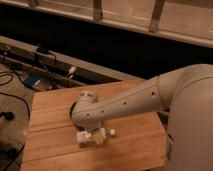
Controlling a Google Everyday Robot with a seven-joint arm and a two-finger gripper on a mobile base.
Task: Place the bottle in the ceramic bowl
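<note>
The hand [91, 137] is lowered close over the bench [50, 117], below the rounded wrist at the end of the white arm [130, 102]. Its 2 pale fingers [82, 138] are spread wide apart, pointing down at the wood. Whether anything is touched by them cannot be told.

The bottle [101, 136] is seen as white parts lying on the bench on both sides of the finger nearer the robot's body. It is angled away from the hand, and its small white cap [112, 132] is set just beyond that finger, on the body side. Whether the bottle lies partly between the fingers or only beside them cannot be made out. It is not lifted and is not in the bowl.

The bowl [72, 110] is shown only as 1 dark curved sliver just behind the wrist, on the side away from the body. The rest is hidden by the arm, so its inside cannot be seen. It is near the hand, a little farther back on the bench than the bottle.

The arm is stretched across the bench from the robot's large white body [192, 125], which fills the edge of the view on that side.

Past the far edge of the bench, well apart from the hand, dark cables [20, 80] are spread on the floor. Behind them a long pale ledge [100, 72] is run across the view.
</note>
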